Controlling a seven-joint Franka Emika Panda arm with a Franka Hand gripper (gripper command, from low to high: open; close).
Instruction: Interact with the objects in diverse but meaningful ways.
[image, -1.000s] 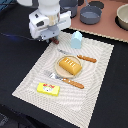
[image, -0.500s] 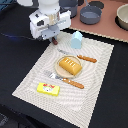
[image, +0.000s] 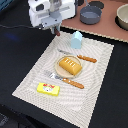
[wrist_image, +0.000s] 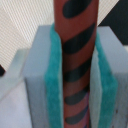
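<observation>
Sausage (wrist_image: 75, 60), dark brown w/ black stripes, sits upright between the gripper (image: 56, 31) pads (wrist_image: 54, 85), jaws closed snug on it, held above the mat's (image: 97, 75) far corner. Risk: it's round and stands well past the pads, so a fast swing could tilt or slip it; a low pass could clip the carton (image: 76, 39) nearby. Bread (image: 69, 65) on plate, yellow block (image: 48, 89) near the mat's front edge. Striped mat on black table; grey pots (image: 90, 14) on brown board behind.
</observation>
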